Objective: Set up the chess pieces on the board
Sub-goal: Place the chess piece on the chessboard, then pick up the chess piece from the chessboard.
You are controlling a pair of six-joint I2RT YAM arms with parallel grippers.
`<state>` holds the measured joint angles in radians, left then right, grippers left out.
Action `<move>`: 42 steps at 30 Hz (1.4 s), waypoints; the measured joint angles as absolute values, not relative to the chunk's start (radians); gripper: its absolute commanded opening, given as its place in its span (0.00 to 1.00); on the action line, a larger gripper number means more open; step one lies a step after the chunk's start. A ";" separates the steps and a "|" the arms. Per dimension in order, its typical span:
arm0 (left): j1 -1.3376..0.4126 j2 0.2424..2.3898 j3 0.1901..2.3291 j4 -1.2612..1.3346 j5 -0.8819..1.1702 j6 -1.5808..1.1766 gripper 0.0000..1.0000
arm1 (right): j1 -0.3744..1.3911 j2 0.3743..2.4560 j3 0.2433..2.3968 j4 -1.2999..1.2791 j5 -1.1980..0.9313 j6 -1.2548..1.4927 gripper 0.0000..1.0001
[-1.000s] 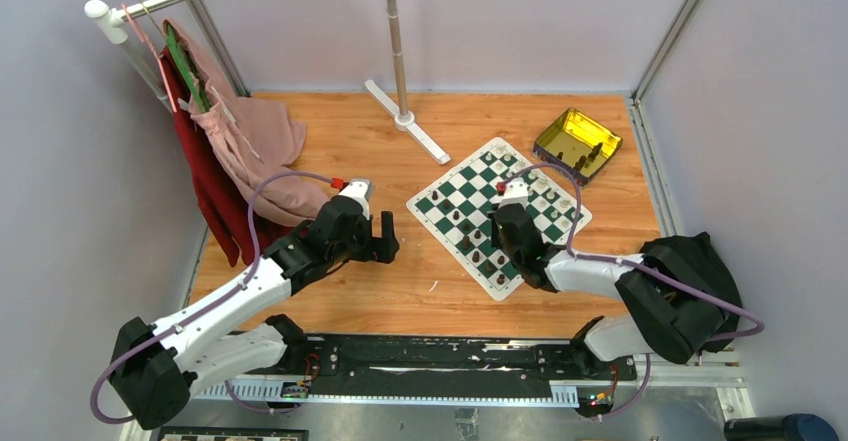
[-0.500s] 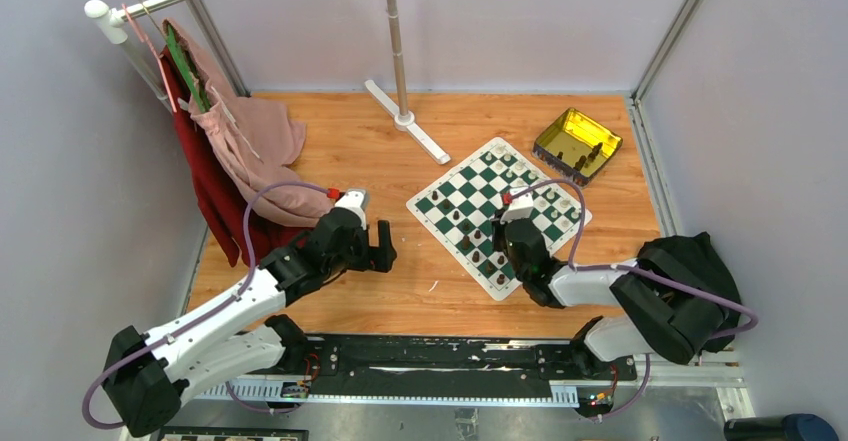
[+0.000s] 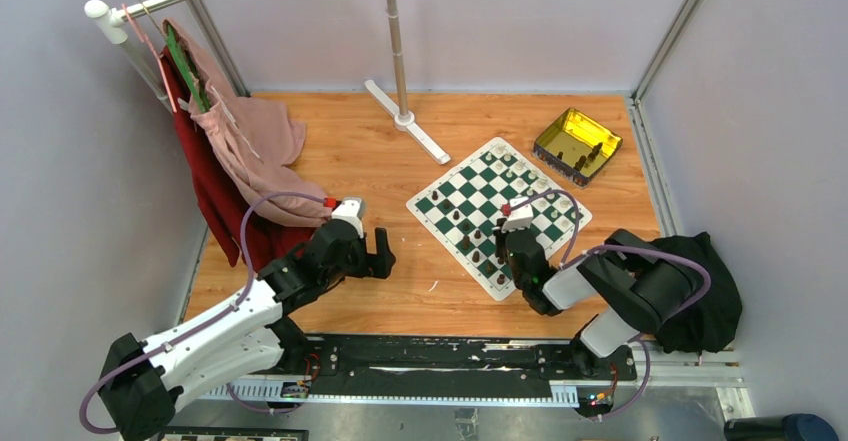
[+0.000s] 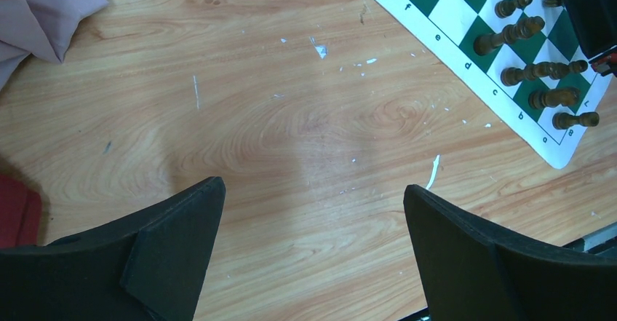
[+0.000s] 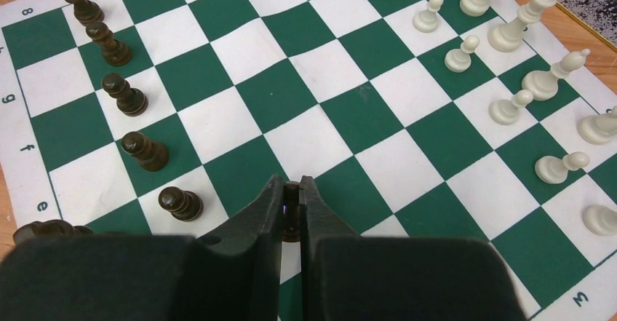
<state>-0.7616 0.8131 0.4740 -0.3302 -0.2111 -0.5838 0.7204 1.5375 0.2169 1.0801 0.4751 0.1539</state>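
The board [image 3: 463, 193] of green and white checks lies right of centre; it also shows in the right wrist view [image 5: 349, 102] and in the left wrist view [image 4: 451, 37]. My right gripper [image 5: 292, 190] is shut on a dark brown chess piece [image 5: 292, 215], low over the board's near part [image 3: 503, 233]. Dark brown pieces [image 5: 143, 151] stand in a row on its left, white pieces [image 5: 509, 107] on its right. My left gripper [image 4: 313, 197] [image 3: 377, 248] is open and empty over bare wood, left of the board.
A gold tin [image 3: 577, 144] holding a few dark pieces sits past the board's far right corner. A pole stand base [image 3: 407, 133] is at the back. Pink and red clothes [image 3: 245, 151] hang at the left. A black cloth [image 3: 700, 281] lies at the right.
My right gripper has barely moved over the board with the dark piece in it. My left arm has pulled back slightly toward me.
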 measured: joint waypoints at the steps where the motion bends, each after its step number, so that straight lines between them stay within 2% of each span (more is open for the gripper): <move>1: -0.762 0.808 0.467 -0.324 -0.212 -0.584 1.00 | 0.720 1.555 0.212 1.112 0.479 0.149 0.02; 7: -0.763 0.787 0.424 -0.282 -0.214 -0.584 1.00 | 0.722 1.658 0.184 1.299 0.495 0.131 0.08; 11: -0.763 0.788 0.405 -0.270 -0.213 -0.583 1.00 | 0.725 1.677 0.167 1.356 0.500 0.132 0.17; 16: -0.763 0.789 0.403 -0.260 -0.212 -0.583 1.00 | 0.737 1.649 0.150 1.350 0.520 0.133 0.23; 24: -0.763 0.790 0.403 -0.255 -0.205 -0.583 1.00 | 0.752 1.491 0.155 1.218 0.541 0.129 0.33; 35: -0.763 0.810 0.406 -0.256 -0.202 -0.584 1.00 | 0.752 1.399 0.190 1.035 0.550 0.109 0.34; 42: -0.763 0.836 0.467 -0.259 -0.202 -0.584 1.00 | 0.744 1.335 0.436 0.680 0.512 0.087 0.35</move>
<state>-0.7631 0.8356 0.4671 -0.2588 -0.2020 -0.5838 0.7437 1.3354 0.4358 0.6804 0.5117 0.0868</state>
